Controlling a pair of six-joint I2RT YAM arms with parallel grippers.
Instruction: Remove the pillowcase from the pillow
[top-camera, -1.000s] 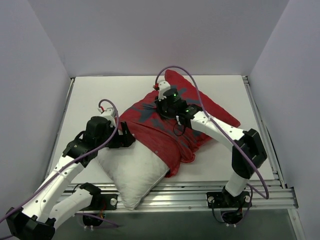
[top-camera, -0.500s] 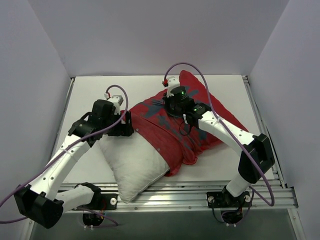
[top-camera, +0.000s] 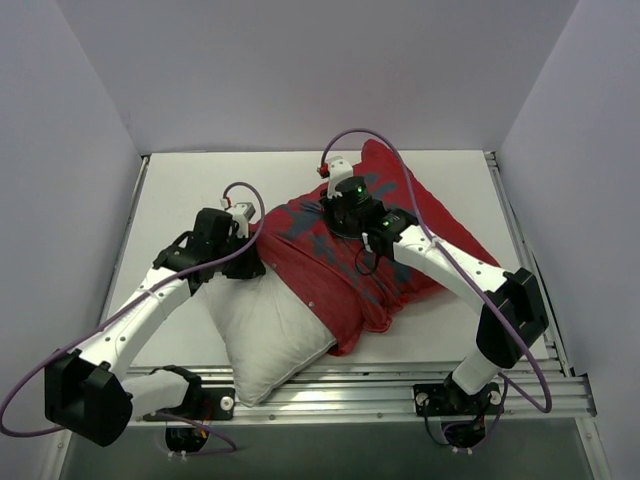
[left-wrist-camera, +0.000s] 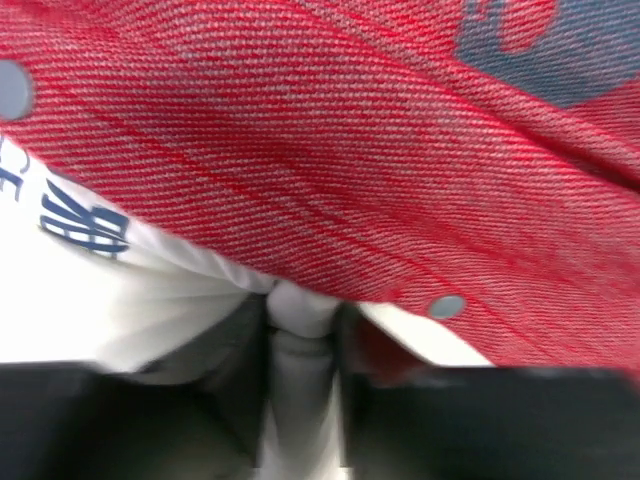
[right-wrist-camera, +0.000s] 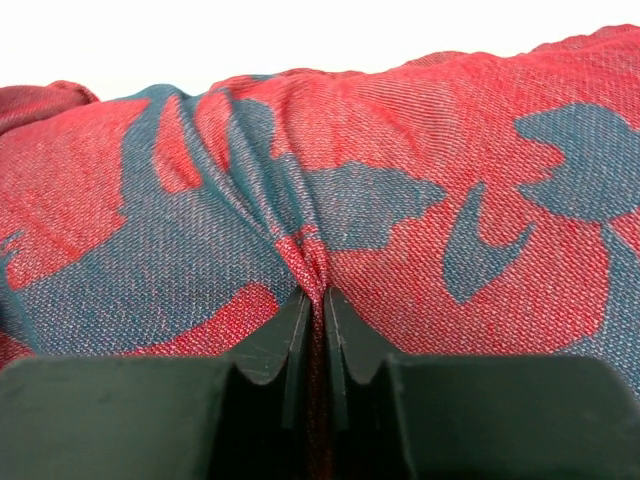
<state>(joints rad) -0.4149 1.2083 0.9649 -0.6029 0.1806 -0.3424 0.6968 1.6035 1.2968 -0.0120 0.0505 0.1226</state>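
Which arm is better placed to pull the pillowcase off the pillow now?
Right: the right gripper pinches a fold of the pillowcase; the left gripper grips the white pillow, anchoring it.

Red, grey-marked pillowcase (top-camera: 312, 282) over far half of plump white pillow (top-camera: 265, 335), near end bare, diag.

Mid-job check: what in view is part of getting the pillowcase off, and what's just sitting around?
Job:
pillowcase
pillow
left pincer, pinching white pillow fabric
right pincer, pinching a red fold

Just there:
table
metal rail at its near edge
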